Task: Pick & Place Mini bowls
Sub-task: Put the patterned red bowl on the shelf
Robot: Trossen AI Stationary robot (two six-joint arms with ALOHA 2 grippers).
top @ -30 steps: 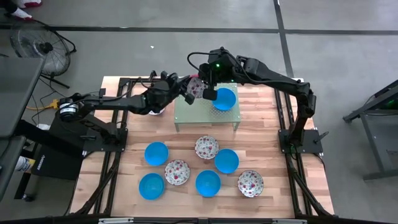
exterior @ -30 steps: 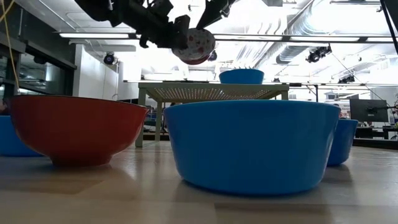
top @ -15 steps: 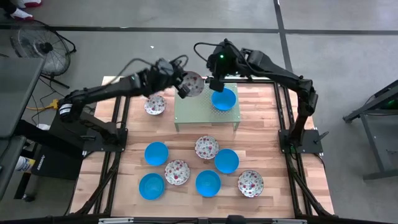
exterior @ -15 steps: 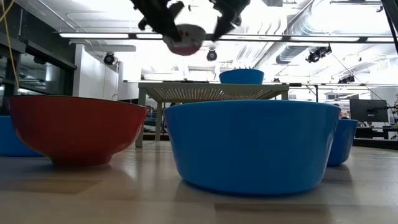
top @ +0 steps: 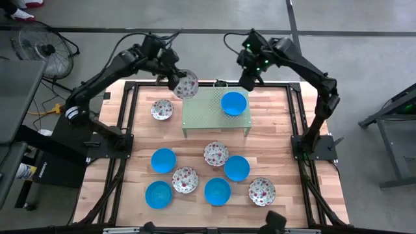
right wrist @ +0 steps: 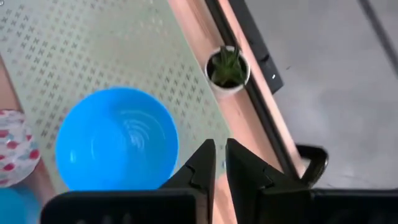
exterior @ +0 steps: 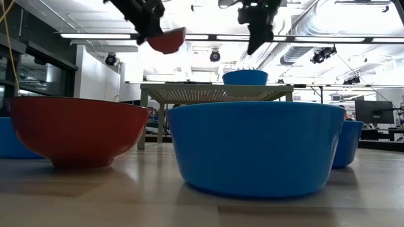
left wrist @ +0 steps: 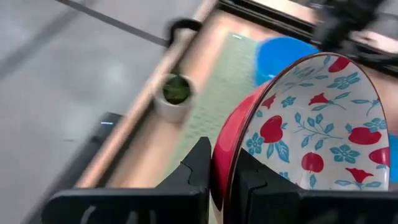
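My left gripper (left wrist: 225, 169) is shut on a mini bowl, red outside and white with red and blue flowers inside (top: 186, 84), held in the air above the far left corner of the green perforated stand (top: 207, 112). A blue bowl (top: 234, 103) sits on the stand's right part. My right gripper (top: 247, 80) hangs shut above the stand's far edge, just beyond that blue bowl (right wrist: 116, 138), touching nothing. Several more blue and floral bowls (top: 216, 154) rest on the table nearer the front. My left gripper pinches the floral bowl by its rim (left wrist: 222, 163), one finger (left wrist: 200, 160) against the red outer wall and the other finger (left wrist: 249, 174) inside. The fingers come from the table's left side. The bowl is lifted clear and tilted (exterior: 166, 41).
A lone floral bowl (top: 162, 109) sits left of the stand. A small potted plant (right wrist: 228, 68) stands at the table's far edge. In the low view a red-sided bowl (exterior: 76, 129) and a blue bowl (exterior: 255, 148) loom close to the camera. Black frame rails (top: 298, 123) border the table.
My left gripper has carried the floral bowl up and toward the table's left and far edge, from beside the blue bowl to above the stand's far left corner, tipping it on the way. My right gripper has come down and drawn back toward the far right, away from the blue bowl.
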